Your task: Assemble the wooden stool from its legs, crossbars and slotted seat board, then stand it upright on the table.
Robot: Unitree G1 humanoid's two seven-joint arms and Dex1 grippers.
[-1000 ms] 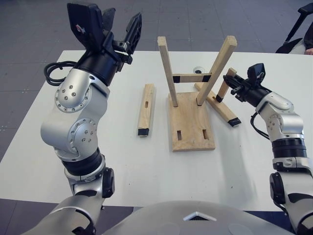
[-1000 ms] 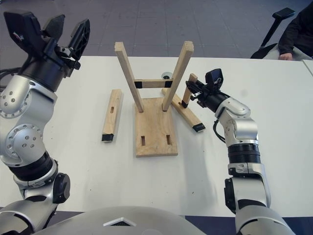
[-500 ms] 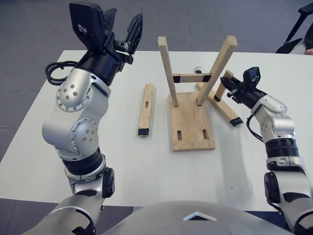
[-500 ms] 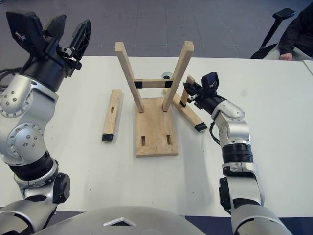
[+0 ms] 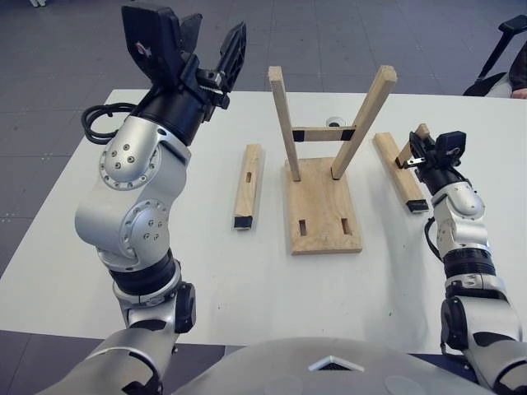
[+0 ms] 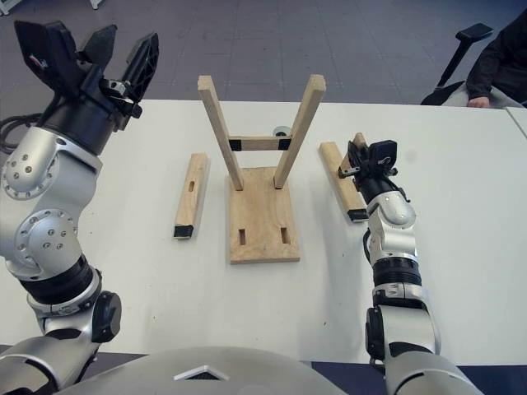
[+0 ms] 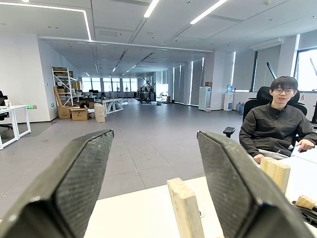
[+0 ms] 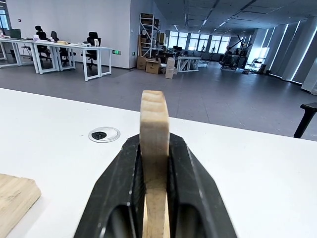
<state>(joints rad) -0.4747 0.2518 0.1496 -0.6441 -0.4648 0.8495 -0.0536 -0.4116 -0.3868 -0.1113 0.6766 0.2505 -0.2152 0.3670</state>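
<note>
Beside the seat board (image 5: 321,210), right fingers (image 8: 118,191) pinch the crossbar (image 8: 154,119), its leg (image 5: 398,169) far-pointing; left fingers (image 7: 81,186) gape.

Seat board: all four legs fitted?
No, only two legs stand in the seat board; its two near slots are bare.

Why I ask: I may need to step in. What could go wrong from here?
1. The right gripper is shut on only the short crossbar standing off the lying leg; lifted, the long leg may swing or work loose.
2. The two standing legs rise tall from the seat board beside that piece; swinging it in could knock them.
3. The left gripper hangs open, high above the table, so nothing steadies the board.
</note>
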